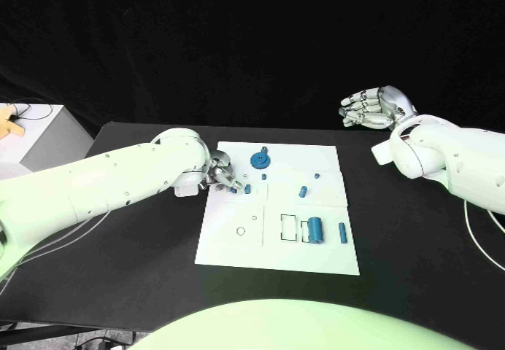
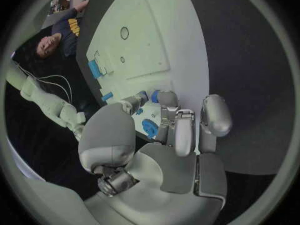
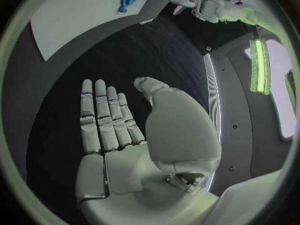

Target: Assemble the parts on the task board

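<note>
Taking the white board (image 1: 276, 248) as my landmark, its near end carries a blue cylinder (image 1: 314, 230) next to the rectangular outlines, with a slim blue pin (image 1: 342, 232) just beside it on the side toward my right arm. Both lie flat, so I judge them parked and not yet fitted. Two small round holes (image 1: 241, 231) sit nearer my left arm, apparently waiting for pegs.

Midway up the board, my left robot hand (image 1: 222, 175) hangs over the edge, its fingertips (image 2: 167, 99) curled together around a small blue peg (image 1: 247, 189). The left wrist view shows blue between thumb and fingers, so I read it as pinched, though I cannot tell whether the peg is lifted or touching the board. I hold it by the tips because the piece is small and needs fine aiming. Another short blue peg (image 1: 303, 192) lies toward the middle of the board, and a tiny blue piece (image 1: 317, 176) sits just beyond it.

At the far end stands a blue gear (image 1: 260, 159) on its post.

Beyond the board's far corner, my right robot hand (image 1: 371, 107) is raised above the black surface (image 1: 421, 240), fingers together and partly curled, holding nothing, kept out of the way.
</note>
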`<state>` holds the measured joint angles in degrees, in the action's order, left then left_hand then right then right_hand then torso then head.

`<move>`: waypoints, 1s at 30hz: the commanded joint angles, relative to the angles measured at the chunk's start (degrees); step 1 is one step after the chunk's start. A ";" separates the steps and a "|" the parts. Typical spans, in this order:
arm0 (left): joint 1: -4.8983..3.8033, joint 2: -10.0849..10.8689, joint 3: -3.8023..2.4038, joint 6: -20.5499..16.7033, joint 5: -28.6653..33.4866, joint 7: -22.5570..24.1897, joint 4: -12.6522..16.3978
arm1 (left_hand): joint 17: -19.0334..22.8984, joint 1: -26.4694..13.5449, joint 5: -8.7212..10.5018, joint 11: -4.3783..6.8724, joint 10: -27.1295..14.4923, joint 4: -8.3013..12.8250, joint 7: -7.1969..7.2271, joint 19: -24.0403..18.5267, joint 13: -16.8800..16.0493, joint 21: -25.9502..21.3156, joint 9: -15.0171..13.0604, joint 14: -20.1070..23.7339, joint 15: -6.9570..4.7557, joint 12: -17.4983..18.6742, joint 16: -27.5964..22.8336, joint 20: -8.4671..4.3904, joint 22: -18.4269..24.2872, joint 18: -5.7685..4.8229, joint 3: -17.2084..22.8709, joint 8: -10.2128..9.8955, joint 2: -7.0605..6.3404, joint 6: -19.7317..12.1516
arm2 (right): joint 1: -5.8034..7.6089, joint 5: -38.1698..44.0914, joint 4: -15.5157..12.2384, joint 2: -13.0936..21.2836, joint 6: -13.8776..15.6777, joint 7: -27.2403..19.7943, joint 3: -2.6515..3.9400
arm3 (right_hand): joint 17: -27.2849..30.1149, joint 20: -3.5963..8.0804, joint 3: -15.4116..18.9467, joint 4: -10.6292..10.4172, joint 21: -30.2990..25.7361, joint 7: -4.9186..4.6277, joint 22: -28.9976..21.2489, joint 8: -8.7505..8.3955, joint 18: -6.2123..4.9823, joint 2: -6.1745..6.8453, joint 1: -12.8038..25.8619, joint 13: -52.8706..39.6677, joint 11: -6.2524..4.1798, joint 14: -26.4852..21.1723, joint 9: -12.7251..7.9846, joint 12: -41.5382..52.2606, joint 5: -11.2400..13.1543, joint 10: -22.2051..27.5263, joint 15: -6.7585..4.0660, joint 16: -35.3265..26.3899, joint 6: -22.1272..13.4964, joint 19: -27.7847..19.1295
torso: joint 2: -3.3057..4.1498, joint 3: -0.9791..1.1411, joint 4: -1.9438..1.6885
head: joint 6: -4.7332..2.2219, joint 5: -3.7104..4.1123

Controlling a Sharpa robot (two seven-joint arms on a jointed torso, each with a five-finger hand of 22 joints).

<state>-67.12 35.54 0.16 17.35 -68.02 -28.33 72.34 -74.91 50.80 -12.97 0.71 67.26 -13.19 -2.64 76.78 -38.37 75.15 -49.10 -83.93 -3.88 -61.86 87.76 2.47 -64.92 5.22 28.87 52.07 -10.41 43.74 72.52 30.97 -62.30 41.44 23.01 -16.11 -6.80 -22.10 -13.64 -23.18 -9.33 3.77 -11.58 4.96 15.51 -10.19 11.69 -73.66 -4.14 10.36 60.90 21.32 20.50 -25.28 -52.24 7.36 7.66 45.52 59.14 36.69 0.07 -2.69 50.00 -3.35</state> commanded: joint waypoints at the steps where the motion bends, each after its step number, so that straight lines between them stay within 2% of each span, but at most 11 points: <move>1: 0.33 0.37 0.08 0.46 -0.89 -0.33 0.16 | -11.72 0.57 0.26 0.15 -0.42 -0.84 -0.35 0.07 -0.10 -0.22 0.05 -4.85 -0.14 -0.39 -0.16 -0.10 -0.08 0.10 -1.31 -0.24 -0.43 0.10 | -0.09 0.34 -0.05 0.06 -0.20 -0.46 0.03 | 0.05 0.01 -0.26 0.01 0.29 -2.38 -0.05 -0.12 -0.36 -0.05 0.40 0.05 -0.03 0.27 -0.08 0.33 -0.17 -0.35 0.06 -0.28 0.16 0.27 | 0.03 -0.02 0.00 | 0.00 0.02; 6: 0.34 0.92 -0.08 0.05 -0.31 -0.28 1.09 | -11.31 1.32 0.88 0.10 -0.93 -2.66 -0.39 -0.18 0.65 -0.56 0.05 -4.68 -0.11 0.01 -0.47 -0.09 0.33 0.19 -3.53 -0.31 -0.89 -0.13 | -0.23 0.34 -0.04 0.08 -0.24 -0.44 0.03 | 0.05 0.01 -0.26 0.01 0.29 -2.38 -0.05 -0.12 -0.36 -0.05 0.40 0.05 -0.03 0.27 -0.08 0.33 -0.17 -0.35 0.06 -0.28 0.16 0.27 | 0.04 -0.02 -0.04 | 0.00 0.11; 9: 0.35 1.36 -0.32 -0.18 -0.10 -0.27 1.81 | -11.19 1.50 1.04 0.07 -1.16 -3.04 -0.43 -0.32 0.99 -0.71 0.04 -4.63 -0.08 0.19 -0.57 -0.07 0.54 0.23 -3.91 -0.32 -0.82 -0.21 | -0.34 0.34 -0.03 0.08 -0.28 -0.43 0.03 | 0.08 0.00 -0.31 0.03 0.29 -2.39 -0.10 -0.13 -0.36 -0.04 0.45 0.10 -0.02 0.27 -0.10 0.33 -0.19 -0.34 0.07 -0.31 0.15 0.27 | 0.00 -0.03 -0.04 | 0.00 0.13; 20: 0.37 3.01 -2.43 -1.20 0.93 0.01 3.95 | -10.40 3.60 0.68 -0.14 -2.52 -3.19 -0.67 -1.04 2.69 -1.54 -0.08 -4.28 0.08 1.11 -1.17 0.07 1.68 0.46 -4.83 -0.36 0.07 -1.00 | -0.56 0.27 0.01 0.09 -0.29 -0.42 0.03 | 0.14 0.00 -0.52 0.12 0.28 -2.38 -0.19 -0.14 -0.36 -0.08 0.43 0.18 -0.03 0.28 -0.13 0.34 -0.57 -0.34 0.07 -0.35 0.14 0.28 | -0.02 0.02 -0.07 | 0.00 0.18; 22: 0.47 3.29 -3.12 -1.75 2.28 0.29 4.48 | -10.21 3.98 0.59 -0.20 -2.87 -3.20 -0.73 -1.29 3.11 -1.82 -0.11 -4.19 0.13 1.33 -1.31 0.11 2.08 0.54 -4.99 -0.36 0.21 -1.20 | -0.62 0.21 0.01 0.07 -0.31 -0.42 0.03 | 0.16 0.01 -0.59 0.16 0.28 -2.38 -0.22 -0.15 -0.36 -0.08 0.44 0.20 -0.03 0.29 -0.14 0.35 -0.73 -0.35 0.07 -0.36 0.14 0.29 | -0.02 -0.02 0.01 | 0.00 0.20; 23: 0.67 3.49 -3.69 -2.08 3.13 0.54 4.78 | -9.51 4.51 0.52 -0.39 -4.05 -3.26 -0.94 -2.08 4.58 -2.67 -0.15 -3.84 0.31 2.18 -1.85 0.22 3.31 0.79 -5.35 -0.45 0.31 -1.79 | -0.65 0.19 0.01 0.07 -0.32 -0.42 0.03 | 0.16 0.01 -0.59 0.16 0.28 -2.38 -0.22 -0.15 -0.36 -0.08 0.44 0.20 -0.03 0.29 -0.14 0.35 -0.73 -0.35 0.07 -0.36 0.14 0.29 | 0.00 -0.05 0.02 | 0.00 0.25; 24: 0.92 3.68 -4.30 -2.36 3.90 0.81 5.03 | -9.13 4.87 0.49 -0.53 -4.79 -3.30 -1.09 -2.51 5.39 -3.14 -0.19 -3.64 0.43 2.63 -2.14 0.33 3.95 0.90 -5.60 -0.50 0.41 -2.21 | -0.67 0.18 0.01 0.08 -0.32 -0.42 0.03 | 0.16 0.01 -0.59 0.16 0.28 -2.38 -0.22 -0.15 -0.36 -0.08 0.44 0.20 -0.03 0.29 -0.14 0.35 -0.73 -0.35 0.07 -0.36 0.14 0.29 | 0.01 -0.08 0.05 | 0.00 0.25; 26: 1.67 4.21 -5.94 -2.96 5.67 1.70 5.69 | -7.63 6.02 0.40 -1.09 -6.71 -3.40 -1.69 -4.51 6.29 -5.30 -0.27 -2.70 0.95 3.07 -3.35 0.79 6.88 1.47 -6.58 -0.57 0.70 -3.68 | -0.70 0.16 0.03 0.09 -0.30 -0.41 0.03 | 0.16 0.01 -0.59 0.16 0.28 -2.38 -0.22 -0.15 -0.36 -0.08 0.44 0.20 -0.03 0.29 -0.14 0.35 -0.73 -0.35 0.07 -0.36 0.14 0.29 | -0.03 -0.01 0.04 | 0.00 0.39; 28: 2.21 4.72 -7.38 -3.50 7.01 3.04 6.21 | -4.32 7.18 0.18 -1.64 -8.48 -3.37 -2.23 -6.94 6.45 -8.03 -0.20 -0.86 1.42 3.26 -5.93 1.24 10.48 2.18 -7.18 -0.68 1.04 -5.12 | -0.72 0.14 0.03 0.12 -0.29 -0.42 0.03 | 0.16 0.01 -0.59 0.16 0.28 -2.38 -0.22 -0.15 -0.36 -0.08 0.44 0.20 -0.03 0.29 -0.14 0.35 -0.73 -0.35 0.07 -0.36 0.14 0.29 | -0.05 0.05 0.05 | 0.00 0.49; 29: 2.39 4.91 -7.97 -3.88 7.63 3.80 6.37 | -3.78 7.72 0.12 -1.83 -8.98 -3.36 -2.46 -7.37 6.47 -8.56 -0.13 -0.52 1.58 3.17 -6.34 1.40 11.10 2.30 -7.39 -0.73 1.17 -5.62 | -0.73 0.14 0.04 0.16 -0.28 -0.42 0.03 | 0.16 0.01 -0.59 0.16 0.28 -2.38 -0.22 -0.15 -0.36 -0.08 0.44 0.20 -0.03 0.29 -0.14 0.35 -0.73 -0.35 0.07 -0.36 0.14 0.29 | -0.05 0.07 0.02 | 0.00 0.60; 30: 2.54 5.06 -8.43 -4.45 8.21 4.90 6.47 | -1.77 8.97 -0.02 -2.39 -10.32 -3.35 -3.07 -9.02 6.59 -10.63 0.32 0.74 2.04 3.18 -7.93 1.83 13.69 2.79 -7.73 -1.27 1.47 -6.97 | -0.74 0.13 0.06 0.19 -0.26 -0.41 0.03 | 0.16 0.01 -0.59 0.16 0.28 -2.38 -0.22 -0.15 -0.36 -0.08 0.44 0.20 -0.03 0.29 -0.14 0.35 -0.73 -0.35 0.07 -0.36 0.14 0.29 | -0.03 0.04 -0.04 | 0.00 0.71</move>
<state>-64.73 40.48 -8.06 15.10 -64.00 -27.26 78.47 -74.90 59.36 -12.69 -1.51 57.40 -16.53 -5.54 68.28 -31.83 65.16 -49.03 -83.47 -1.97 -58.93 80.36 4.15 -52.03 7.51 21.34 51.08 -9.03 37.26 71.81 30.94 -62.25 41.56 22.99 -16.10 -6.80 -22.03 -13.64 -23.34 -9.17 3.77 -11.58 4.82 15.51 -10.18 11.69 -73.66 -4.01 10.36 60.90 21.23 20.50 -25.86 -52.24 7.36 7.66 45.52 59.14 36.65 0.07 -2.68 50.00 -2.87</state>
